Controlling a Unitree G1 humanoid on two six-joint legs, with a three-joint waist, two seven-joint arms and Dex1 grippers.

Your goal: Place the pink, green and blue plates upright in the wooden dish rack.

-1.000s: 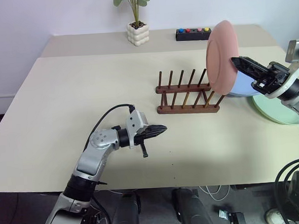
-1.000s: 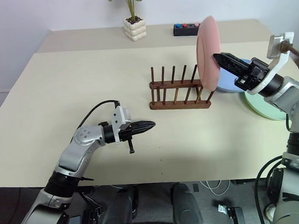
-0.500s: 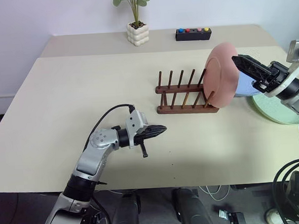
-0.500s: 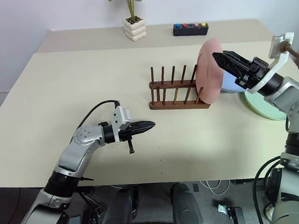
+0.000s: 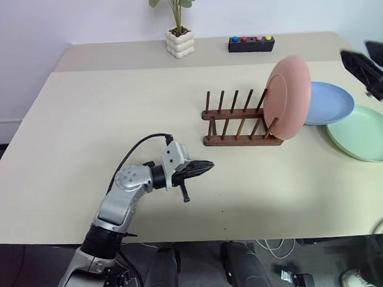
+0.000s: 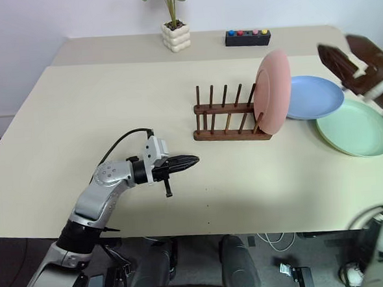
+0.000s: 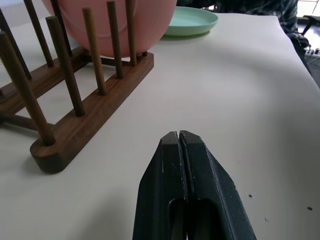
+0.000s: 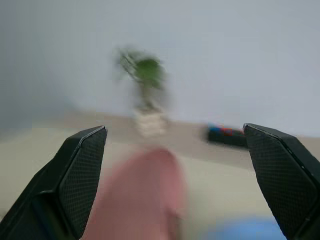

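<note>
My right gripper point(image 6: 355, 62) is spread wide with nothing between its fingers, up over the table's point(image 5: 112, 116) right edge, apart from the plates. My left gripper point(image 5: 204, 165) is pressed shut and empty, hovering just in front of the rack's left end.

The pink plate point(image 5: 291, 95) stands upright in the rack's rightmost slot, leaning a little against the pegs. The blue plate point(image 5: 332, 102) lies flat just beside it, towards the right edge. The green plate point(image 5: 366, 133) lies flat nearer the front, its rim under the blue one.

A potted plant point(image 5: 178, 27) and a black box point(image 5: 252, 44) with coloured buttons sit along the back edge. I can read no writing or labels on anything.
</note>
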